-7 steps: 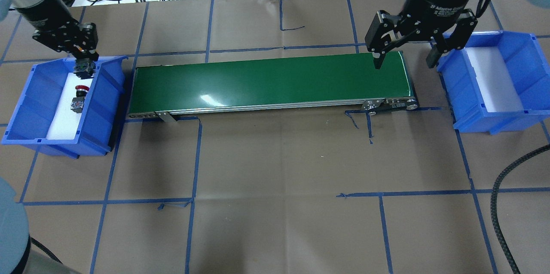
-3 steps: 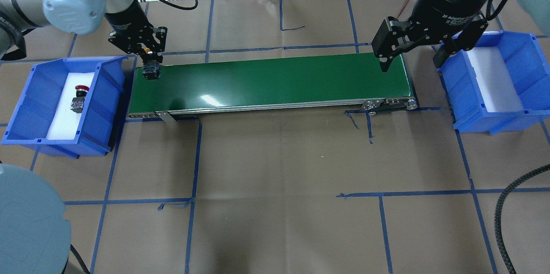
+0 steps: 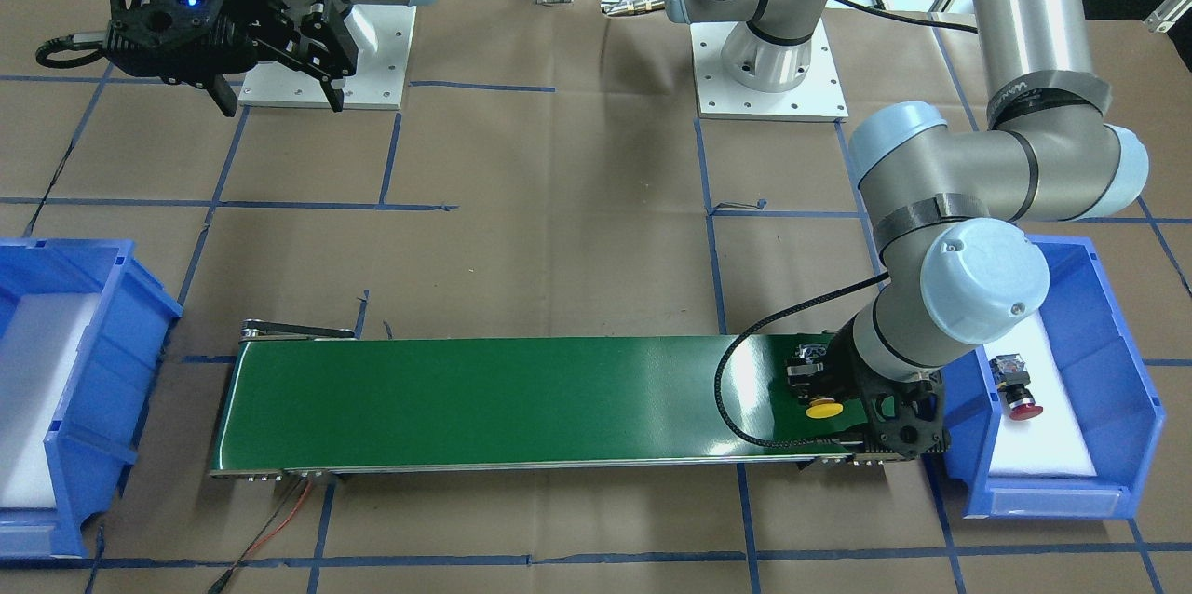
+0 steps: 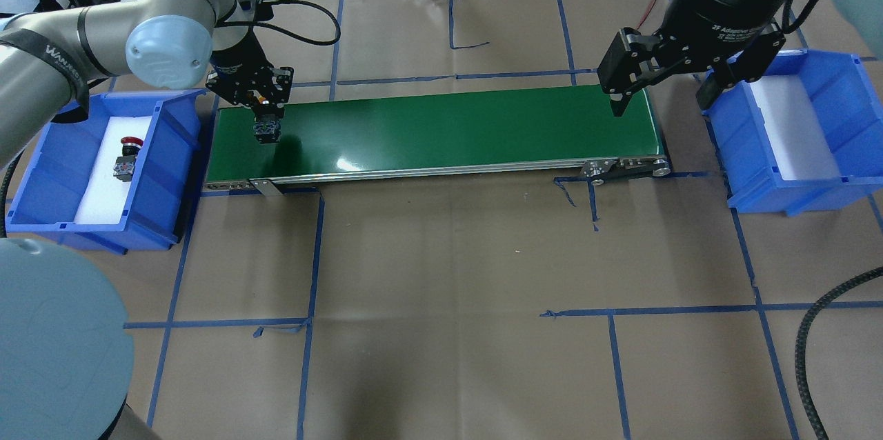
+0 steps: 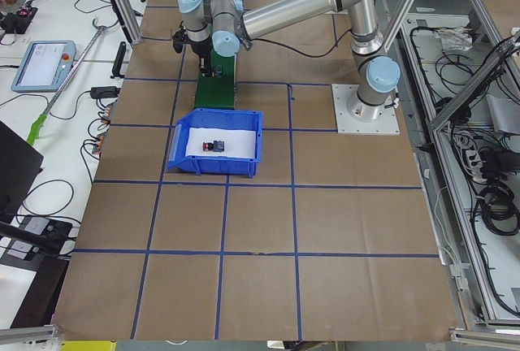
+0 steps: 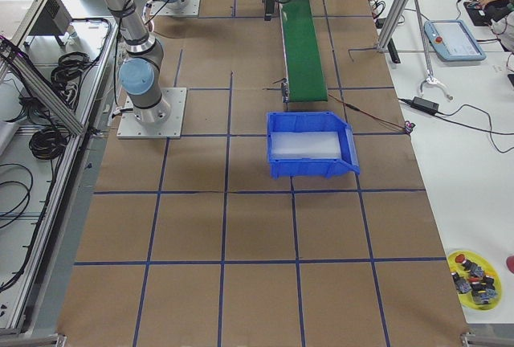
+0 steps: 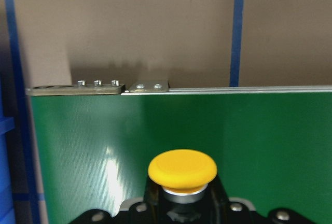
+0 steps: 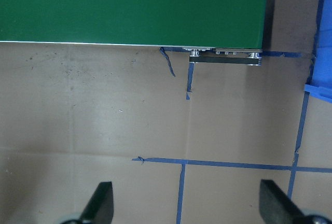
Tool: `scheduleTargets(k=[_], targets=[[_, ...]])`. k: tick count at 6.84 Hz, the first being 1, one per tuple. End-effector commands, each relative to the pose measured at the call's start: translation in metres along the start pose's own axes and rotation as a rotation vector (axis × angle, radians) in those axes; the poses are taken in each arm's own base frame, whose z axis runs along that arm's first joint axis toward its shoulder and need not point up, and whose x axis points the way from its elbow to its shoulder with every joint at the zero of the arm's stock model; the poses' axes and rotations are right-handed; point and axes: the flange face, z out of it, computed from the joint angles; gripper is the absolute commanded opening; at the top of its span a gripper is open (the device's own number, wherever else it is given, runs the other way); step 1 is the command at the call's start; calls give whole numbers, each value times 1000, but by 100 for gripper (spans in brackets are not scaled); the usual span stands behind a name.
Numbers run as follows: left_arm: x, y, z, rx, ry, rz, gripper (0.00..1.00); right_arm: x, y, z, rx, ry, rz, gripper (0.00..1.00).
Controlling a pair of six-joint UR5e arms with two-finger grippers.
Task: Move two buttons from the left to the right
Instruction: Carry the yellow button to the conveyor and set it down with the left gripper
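One yellow-capped button (image 3: 821, 408) sits clamped in the jaws of the left gripper (image 4: 266, 117) just over the left end of the green conveyor belt (image 4: 448, 126) and would best be lowered gently onto it before release; the red-capped button (image 4: 127, 157) lies in the left blue bin (image 4: 169, 150), and the right gripper (image 4: 661, 103) hangs with jaws wide apart.

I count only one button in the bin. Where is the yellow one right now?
Overhead view: the yellow button sits in the left gripper over the green belt's left end, beside the blue bin holding the red button.
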Motion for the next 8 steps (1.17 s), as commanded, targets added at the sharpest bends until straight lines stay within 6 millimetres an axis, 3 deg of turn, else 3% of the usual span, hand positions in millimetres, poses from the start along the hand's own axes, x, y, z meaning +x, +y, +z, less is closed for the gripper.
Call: scheduleTargets(k=[1,2,3,6,8], targets=[[0,1,17,-13,0,0,19,-1,1,3,-9,-1,0,100],[1,-1,22,-19,9,-3,84,-1,2,2,-7,-1,0,100],[1,-4,18,-10,10,-5,99,-1,1,4,-10,-1,0,100],[-2,-3,-17,35,-3,-5,100,2,-6,1,12,-11,7,100],[-3,18,-60,43,-2,-11,100,0,-12,-3,77,-13,14,100]])
